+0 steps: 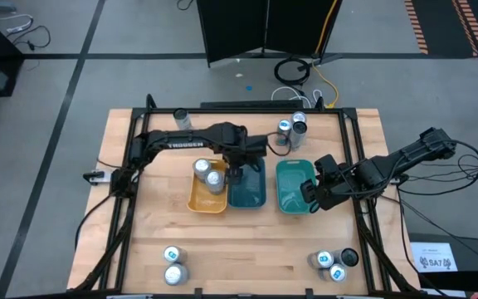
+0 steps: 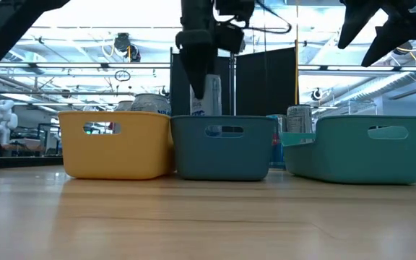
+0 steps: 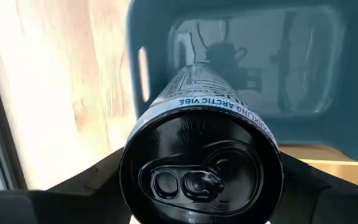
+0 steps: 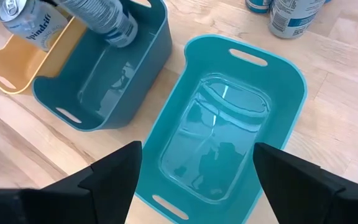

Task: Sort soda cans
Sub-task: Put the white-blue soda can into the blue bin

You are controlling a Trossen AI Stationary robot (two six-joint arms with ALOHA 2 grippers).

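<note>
I see the left tool (image 2: 202, 72) gripping a black-topped silver soda can (image 3: 201, 155) above the dark blue plastic tray (image 1: 247, 193); right tool (image 4: 194, 186) open over the teal plastic tray (image 4: 291, 81).

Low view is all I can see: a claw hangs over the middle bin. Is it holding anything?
Observer: Yes, the left claw grips a black-topped can above the dark blue bin.
Visitor: Is anything inside that bin?
Observer: No, its floor is bare.
Visitor: And the other claw?
Observer: The right claw hovers open over the teal bin, which holds nothing.
</note>
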